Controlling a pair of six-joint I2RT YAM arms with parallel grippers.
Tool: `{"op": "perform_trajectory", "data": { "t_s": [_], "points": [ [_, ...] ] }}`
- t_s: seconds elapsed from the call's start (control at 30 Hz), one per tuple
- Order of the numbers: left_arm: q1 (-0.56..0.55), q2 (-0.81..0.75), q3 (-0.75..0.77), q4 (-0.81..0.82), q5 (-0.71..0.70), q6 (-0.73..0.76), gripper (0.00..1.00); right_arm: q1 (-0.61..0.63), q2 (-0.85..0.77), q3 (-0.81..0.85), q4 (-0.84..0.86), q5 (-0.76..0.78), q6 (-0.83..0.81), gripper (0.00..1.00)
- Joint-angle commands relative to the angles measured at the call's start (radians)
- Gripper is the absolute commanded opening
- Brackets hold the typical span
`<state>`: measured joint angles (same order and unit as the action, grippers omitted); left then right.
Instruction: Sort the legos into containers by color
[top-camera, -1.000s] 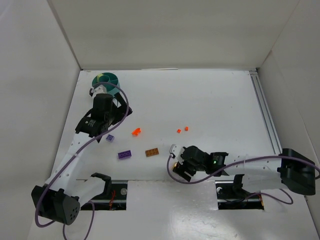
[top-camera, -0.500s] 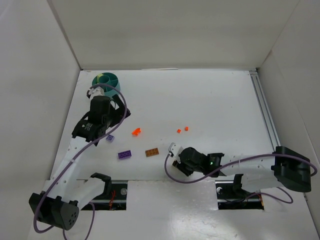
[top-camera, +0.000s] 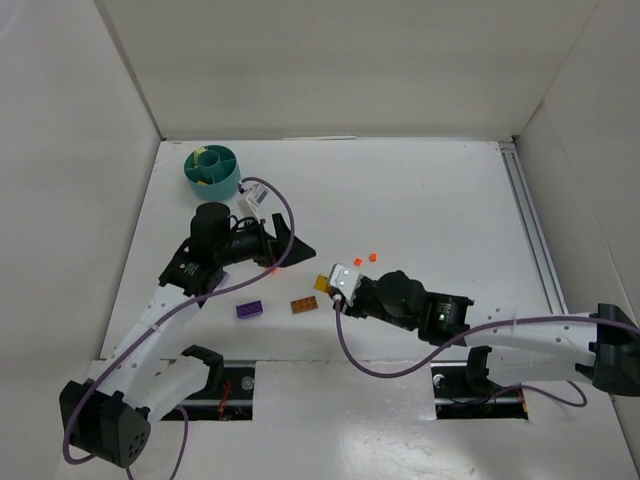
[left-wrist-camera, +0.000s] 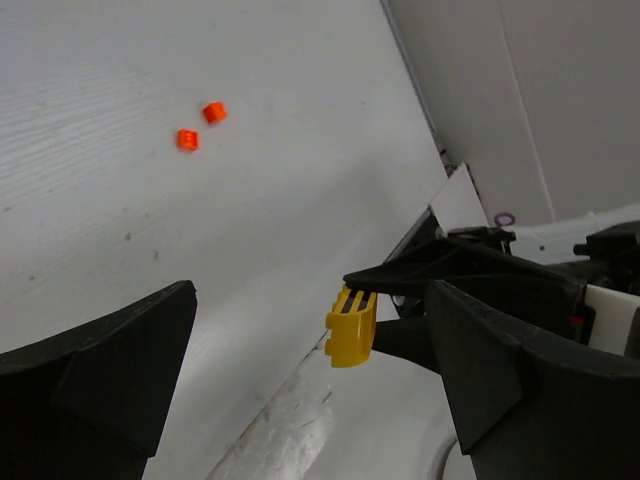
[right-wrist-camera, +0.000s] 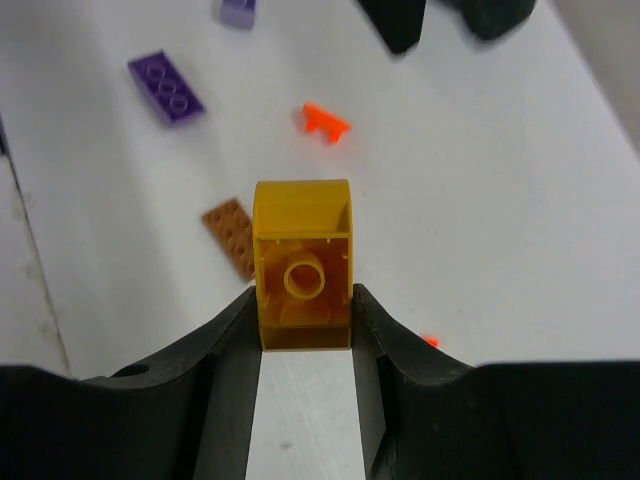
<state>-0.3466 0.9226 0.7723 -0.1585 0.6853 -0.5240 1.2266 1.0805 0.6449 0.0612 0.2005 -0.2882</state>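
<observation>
Golden yellow brick (right-wrist-camera: 302, 265) is pinched between the right jaws, closed on its two sides. Its hollow underside, with one round tube, faces the wrist camera. In the left wrist view it hangs off the bench (top-camera: 430, 190), at the tips of the black fingers (right-wrist-camera: 225, 345).

The right arm lies low and long, running from its base at the near right towards the middle of the bench. The left arm rises from the near left, bends at the elbow and turns its wrist to the right. The left jaws stand wide apart with nothing between them and point at the held brick. They hang close by a red-orange piece (right-wrist-camera: 325, 122).

Just beside the right jaws, on the near side, lies an orange-brown plate (top-camera: 304, 305), and a purple plate (top-camera: 250, 310) lies further left. A lavender brick (right-wrist-camera: 238, 10) shows at the top edge of the right wrist view. Two small red-orange bits (top-camera: 358, 261) sit near each other, just beyond the right wrist.

The teal tub (top-camera: 222, 186) stands well apart in the far left corner, with yellow and pale green showing inside.

The bench is white, closed in by white walls (top-camera: 330, 60) at the left, back and right. A rail (top-camera: 528, 215) runs along its right edge. A broad white stretch lies between the bricks, the back wall and that rail.
</observation>
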Motion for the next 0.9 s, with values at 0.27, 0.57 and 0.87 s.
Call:
{"op": "perform_trajectory", "data": {
  "t_s": [0.27,0.57,0.87],
  "points": [
    [-0.097,-0.053,-0.024,0.212,0.111,-0.001,0.75,0.010,0.058,0.193,0.137,-0.004,-0.206,0.14],
    [-0.097,-0.084,-0.054,0.229,0.152,-0.001,0.55,-0.030,0.088,0.217,0.157,0.023,-0.172,0.14],
    [-0.097,-0.102,-0.074,0.208,0.141,0.008,0.50,-0.030,0.098,0.217,0.235,0.085,-0.149,0.14]
  ]
}}
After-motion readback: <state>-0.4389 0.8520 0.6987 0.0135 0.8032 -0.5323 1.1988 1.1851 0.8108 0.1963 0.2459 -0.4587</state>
